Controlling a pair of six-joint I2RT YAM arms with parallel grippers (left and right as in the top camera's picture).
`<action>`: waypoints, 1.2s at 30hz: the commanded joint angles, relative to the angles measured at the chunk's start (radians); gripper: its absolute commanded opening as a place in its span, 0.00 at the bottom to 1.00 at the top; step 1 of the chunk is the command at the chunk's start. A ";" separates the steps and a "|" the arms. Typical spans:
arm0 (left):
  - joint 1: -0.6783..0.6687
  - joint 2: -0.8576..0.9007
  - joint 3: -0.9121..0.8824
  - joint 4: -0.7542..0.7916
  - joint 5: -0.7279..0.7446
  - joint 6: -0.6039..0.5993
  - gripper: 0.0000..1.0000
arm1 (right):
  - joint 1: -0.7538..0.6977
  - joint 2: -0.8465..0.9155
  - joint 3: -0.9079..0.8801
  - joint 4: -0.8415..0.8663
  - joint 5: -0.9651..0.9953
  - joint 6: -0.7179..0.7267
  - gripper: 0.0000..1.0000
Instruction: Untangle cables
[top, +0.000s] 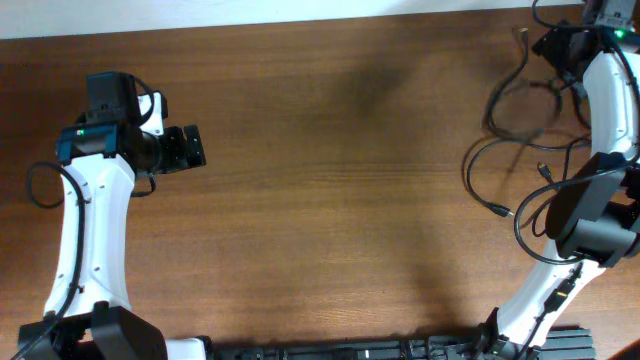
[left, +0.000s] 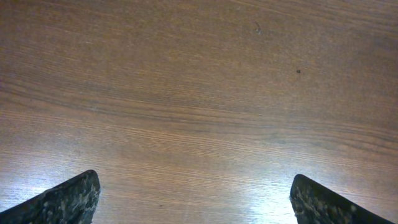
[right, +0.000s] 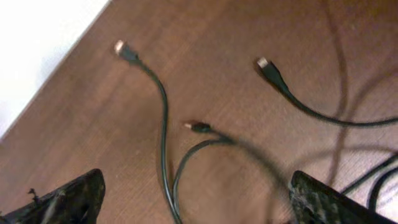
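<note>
Several thin black cables (top: 510, 110) lie in loose overlapping loops at the table's far right, partly under my right arm. In the right wrist view three plug ends show: one light-tipped (right: 124, 50), one small (right: 199, 127), one silver-tipped (right: 268, 68). Two cable strands (right: 166, 180) run down between the fingers of my right gripper (right: 196, 175), which is open and holds nothing. In the overhead view it (top: 553, 45) is at the far right corner above the cables. My left gripper (top: 188, 148) is open and empty over bare wood at the left (left: 194, 177).
The wooden table (top: 330, 180) ends at a white strip along the far edge (right: 37, 56), close to the plugs. The right arm's thicker black wires (top: 560, 190) loop beside the cables. A black rail (top: 380, 350) lies along the near edge.
</note>
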 joint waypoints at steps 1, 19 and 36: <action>0.002 0.005 0.011 -0.002 0.011 -0.013 0.98 | -0.003 -0.028 0.015 -0.034 -0.024 -0.023 0.98; 0.002 0.005 0.011 -0.002 0.011 -0.013 0.98 | 0.136 -0.195 0.015 -0.422 -0.426 -0.285 0.99; 0.002 0.005 0.011 -0.002 0.011 -0.013 0.98 | 0.306 -0.195 0.015 -0.483 -0.311 -0.284 0.99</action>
